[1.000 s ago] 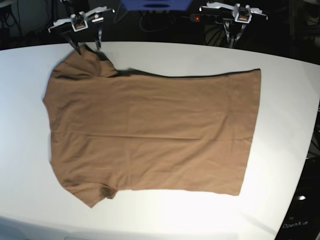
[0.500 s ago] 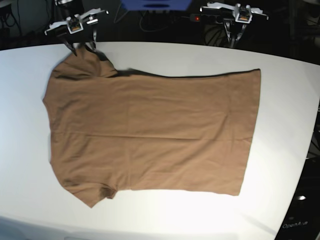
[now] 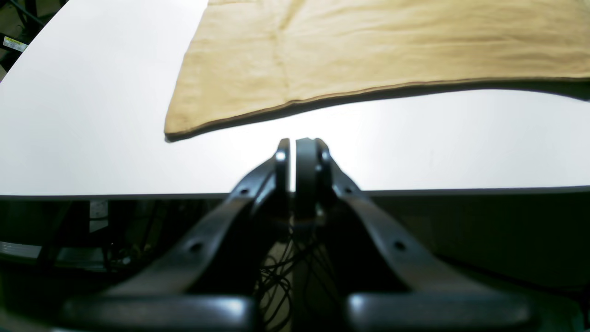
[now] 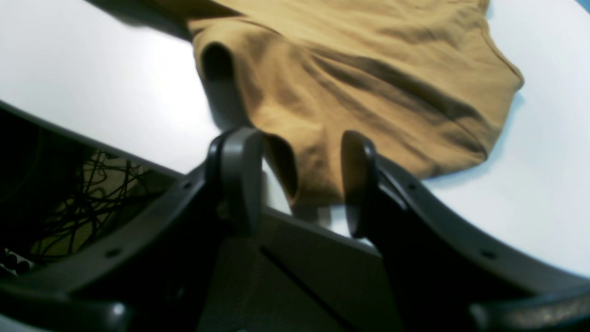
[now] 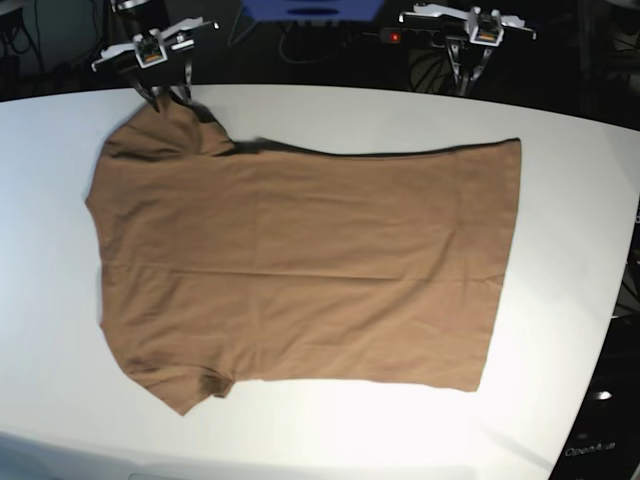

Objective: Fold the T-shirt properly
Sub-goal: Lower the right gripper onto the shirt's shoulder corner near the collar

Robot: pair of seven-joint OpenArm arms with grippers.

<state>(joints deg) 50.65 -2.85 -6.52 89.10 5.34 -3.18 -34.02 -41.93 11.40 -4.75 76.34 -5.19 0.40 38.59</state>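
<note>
The brown T-shirt [image 5: 300,260] lies spread flat on the white table [image 5: 330,430], collar end at the left and hem at the right. My right gripper [image 5: 167,97] is open at the table's back left edge. In the right wrist view [image 4: 299,184] its two fingers [image 4: 239,180] stand either side of the tip of the far sleeve [image 4: 318,147], not closed on it. My left gripper [image 5: 466,85] is shut and empty behind the table's back edge. In the left wrist view [image 3: 295,147] it sits short of the shirt's hem corner [image 3: 173,133].
The table's back edge [image 3: 415,190] runs just under the left gripper, with dark floor and cables beyond. A power strip with a red light [image 5: 395,37] and a blue object [image 5: 312,10] sit behind the table. The table's right edge [image 5: 625,300] curves down to the dark floor.
My right gripper has shifted slightly to the left at the far sleeve. The shirt and the left arm have not moved.
</note>
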